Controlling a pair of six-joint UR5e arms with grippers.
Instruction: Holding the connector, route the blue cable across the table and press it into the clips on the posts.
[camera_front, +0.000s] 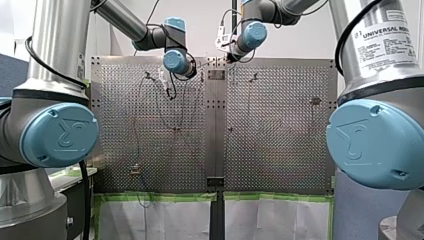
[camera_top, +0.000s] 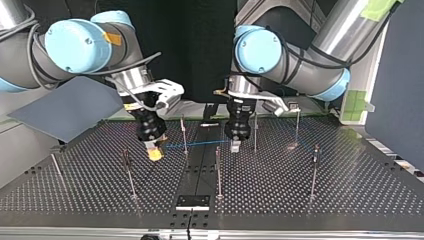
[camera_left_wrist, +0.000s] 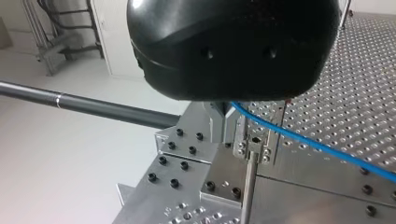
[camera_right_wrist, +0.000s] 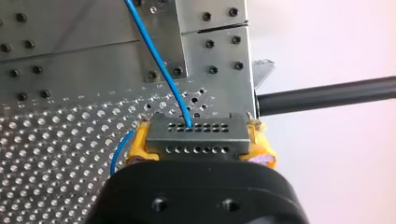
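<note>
Connector (camera_right_wrist: 196, 136) is clamped by the right gripper (camera_top: 155, 151); the left gripper's (camera_top: 235, 145) state cannot be told. At the top view's middle, the cable (camera_top: 200, 143) is best kept taut and lowered squarely into the clip (camera_left_wrist: 254, 143).

blue cable (camera_right_wrist: 159, 65); grey connector (camera_right_wrist: 197, 135); yellow pads (camera_right_wrist: 135, 145).

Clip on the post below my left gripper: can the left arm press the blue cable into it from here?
Likely yes: the clip sits just under the left gripper, blue cable alongside, nothing between.
</note>
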